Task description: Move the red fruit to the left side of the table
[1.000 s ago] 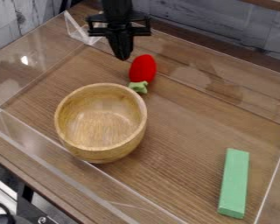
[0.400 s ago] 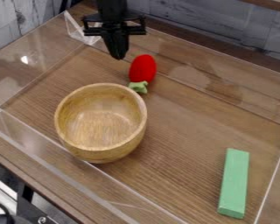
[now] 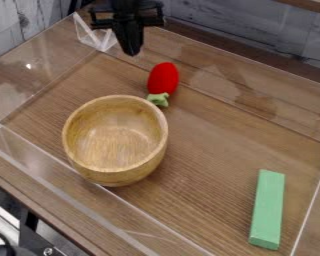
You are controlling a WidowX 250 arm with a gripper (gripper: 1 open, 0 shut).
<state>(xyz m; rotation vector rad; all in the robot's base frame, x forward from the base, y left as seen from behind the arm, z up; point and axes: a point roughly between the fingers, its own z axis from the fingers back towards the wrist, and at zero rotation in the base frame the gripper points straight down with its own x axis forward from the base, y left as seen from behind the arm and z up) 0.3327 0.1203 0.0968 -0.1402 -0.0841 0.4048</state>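
Your bowl (image 3: 115,172), lower left of centre, holds nothing, while your gripper (image 3: 133,50) at upper left has its fingers closed, gripping nothing, with the strawberry (image 3: 163,77) apart from them near upper centre.

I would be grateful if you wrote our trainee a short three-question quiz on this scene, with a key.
1. True or false: the red fruit lies inside the wooden bowl.
2. Which is nearer the camera's bottom edge, the green block or the wooden bowl?
3. Fill in: the red fruit's leafy end is pale ____.

Key: 1. False, it lies on the tabletop beyond the bowl. 2. The green block. 3. Green.
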